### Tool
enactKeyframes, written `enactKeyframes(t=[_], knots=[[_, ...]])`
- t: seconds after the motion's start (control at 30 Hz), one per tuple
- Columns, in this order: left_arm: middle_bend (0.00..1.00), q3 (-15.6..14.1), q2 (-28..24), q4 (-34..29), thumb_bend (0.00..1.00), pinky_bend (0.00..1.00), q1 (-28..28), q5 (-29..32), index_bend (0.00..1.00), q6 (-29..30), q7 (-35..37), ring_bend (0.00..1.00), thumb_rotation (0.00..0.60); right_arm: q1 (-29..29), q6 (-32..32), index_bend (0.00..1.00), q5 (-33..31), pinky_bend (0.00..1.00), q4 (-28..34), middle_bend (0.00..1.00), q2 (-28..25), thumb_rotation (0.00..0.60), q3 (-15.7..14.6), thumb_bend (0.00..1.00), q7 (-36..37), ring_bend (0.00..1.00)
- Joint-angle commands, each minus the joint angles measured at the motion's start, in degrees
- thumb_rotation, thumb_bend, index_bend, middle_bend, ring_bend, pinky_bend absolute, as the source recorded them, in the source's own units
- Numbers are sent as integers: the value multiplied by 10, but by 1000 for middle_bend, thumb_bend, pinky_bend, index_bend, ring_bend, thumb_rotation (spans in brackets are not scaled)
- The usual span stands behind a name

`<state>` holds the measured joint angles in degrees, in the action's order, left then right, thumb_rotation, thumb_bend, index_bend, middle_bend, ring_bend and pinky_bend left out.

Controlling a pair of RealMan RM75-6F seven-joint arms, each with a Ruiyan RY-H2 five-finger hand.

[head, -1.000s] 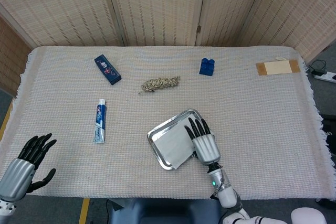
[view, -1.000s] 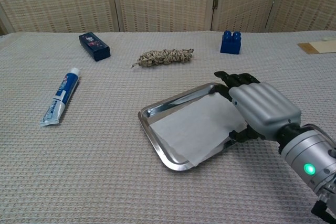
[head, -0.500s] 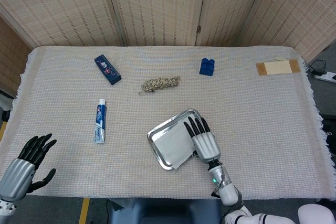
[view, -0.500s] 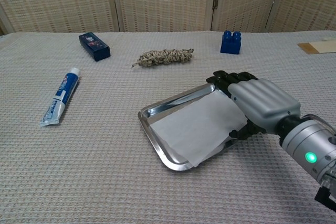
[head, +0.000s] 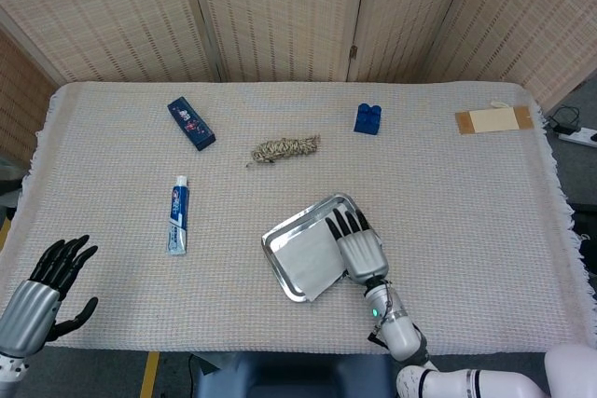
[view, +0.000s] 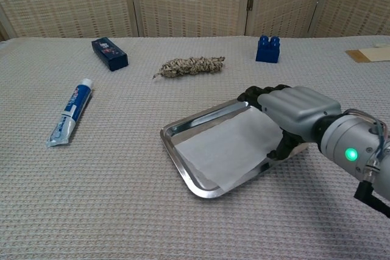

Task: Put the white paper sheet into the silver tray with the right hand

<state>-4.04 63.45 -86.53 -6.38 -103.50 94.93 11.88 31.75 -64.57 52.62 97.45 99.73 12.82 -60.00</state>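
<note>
The silver tray point(head: 280, 230) point(view: 173, 129) sits near the table's front middle. The white paper sheet point(head: 308, 263) point(view: 228, 147) lies inside it, with its near corner hanging over the front rim. My right hand point(head: 359, 249) point(view: 292, 111) lies over the tray's right side. Its fingers stretch across the sheet's right edge and its thumb is held wide apart from them. The part of the sheet under the palm is hidden. My left hand point(head: 47, 291) hovers at the front left corner with fingers spread and nothing in it; only the head view shows it.
A toothpaste tube point(head: 177, 216) point(view: 70, 112) lies left of the tray. Further back are a blue box point(head: 191, 124) point(view: 109, 53), a rope bundle point(head: 285, 148) point(view: 190, 65) and a blue brick point(head: 367, 118) point(view: 268, 49). A brown card point(head: 492, 120) sits at the far right.
My right hand has turned in place over the tray's right rim. The sheet stays in the tray. The left hand stayed where it was.
</note>
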Motion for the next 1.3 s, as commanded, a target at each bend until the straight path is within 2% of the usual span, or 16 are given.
enactKeyframes(t=[0.03, 0.17, 0.3, 0.4, 0.63, 0.9, 1.1, 1.2, 1.3], knots=[[0, -1, 1, 0, 444, 0, 1, -2, 0, 2, 0, 0, 600, 31, 3, 0, -65, 0, 18, 0, -15, 600, 13, 345, -40, 0], [0, -1, 0, -1, 444, 0, 1, -1, 0, 1, 3, 0, 600, 70, 9, 0, -147, 0, 33, 0, -26, 600, 28, 341, -80, 0], [0, 0, 0, 0, 443, 0, -1, 3, 0, -2, 8, 0, 600, 109, 9, 0, -212, 0, 37, 0, -32, 600, 24, 320, -119, 0], [0, 0, -1, 0, 443, 0, -1, 1, 0, -1, 10, 0, 600, 132, 28, 0, -295, 0, 61, 0, -45, 600, 39, 302, -114, 0], [0, -1, -3, -1, 443, 0, 0, -1, 0, 3, 18, 0, 600, 183, 27, 0, -364, 0, 80, 0, -78, 600, 26, 298, -116, 0], [0, -1, -3, -1, 443, 0, 0, 0, 0, 2, 17, 0, 600, 204, 37, 0, -384, 0, 127, 0, -134, 600, 14, 298, -70, 0], [0, -1, -2, -2, 443, 0, 0, -2, 0, 2, 12, 0, 600, 217, 48, 0, -399, 0, 154, 0, -172, 600, -21, 297, -50, 0], [0, -1, -2, -3, 443, 0, 1, -3, 0, 4, 9, 0, 600, 202, 82, 0, -360, 0, 170, 0, -193, 600, -34, 297, -1, 0], [0, -1, -2, -4, 443, 0, 1, -3, 0, 6, 10, 0, 600, 168, 98, 0, -257, 14, 195, 24, -223, 600, -59, 297, 49, 11]])
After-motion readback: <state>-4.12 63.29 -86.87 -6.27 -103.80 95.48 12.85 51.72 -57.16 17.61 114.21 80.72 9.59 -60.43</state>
